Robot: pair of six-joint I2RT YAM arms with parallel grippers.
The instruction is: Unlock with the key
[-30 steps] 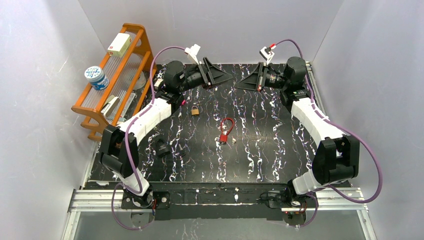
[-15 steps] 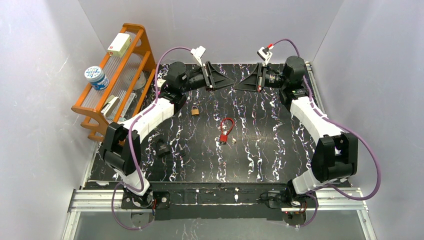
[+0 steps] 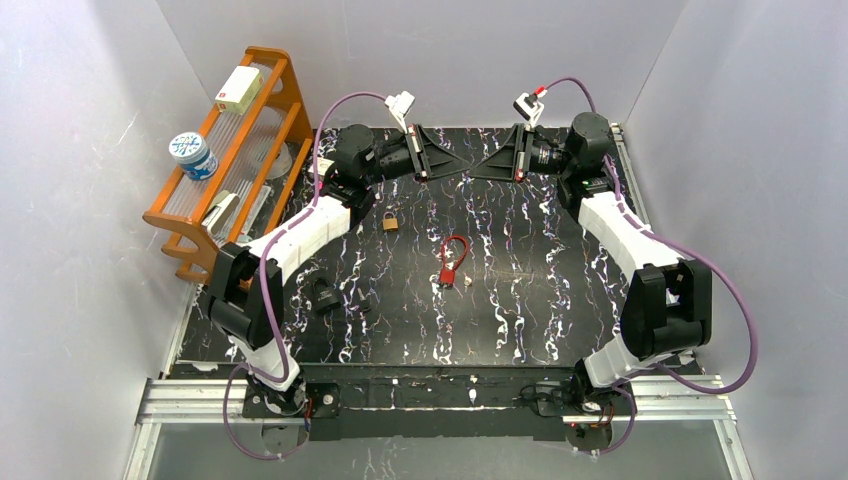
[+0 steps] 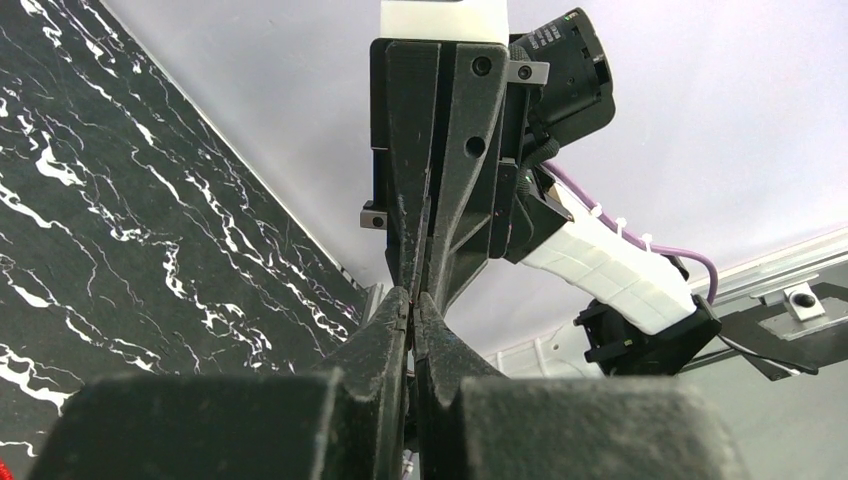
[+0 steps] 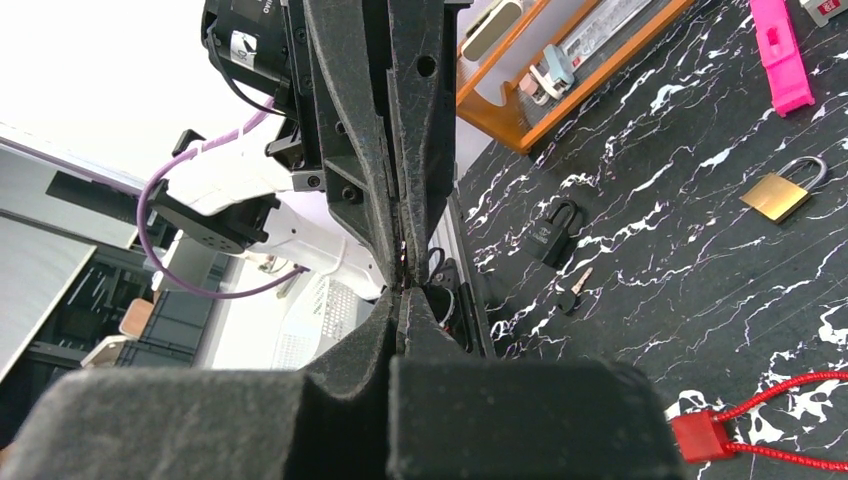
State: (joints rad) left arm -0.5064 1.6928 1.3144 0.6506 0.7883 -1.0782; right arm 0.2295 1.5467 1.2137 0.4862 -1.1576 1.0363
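The left gripper (image 3: 452,160) has just snapped shut on the small thing the right gripper holds out. It now sits tip to tip with the right gripper (image 3: 482,168), also closed and still holding the small thing, over the far side of the black marbled mat (image 3: 540,290). The small dark-headed key (image 5: 573,290) lies untouched just beside the black padlock (image 5: 552,232), well apart from both. I'd say the unlocking hasn't started.

We are looking into a robot test cell in a lab: plain white panels (image 3: 90,250) are boxing in a black marbled table (image 3: 520,300), and a left arm (image 3: 300,230) and a right arm (image 3: 620,235) are standing bolted to a metal rail (image 3: 185,398) at its near edge.
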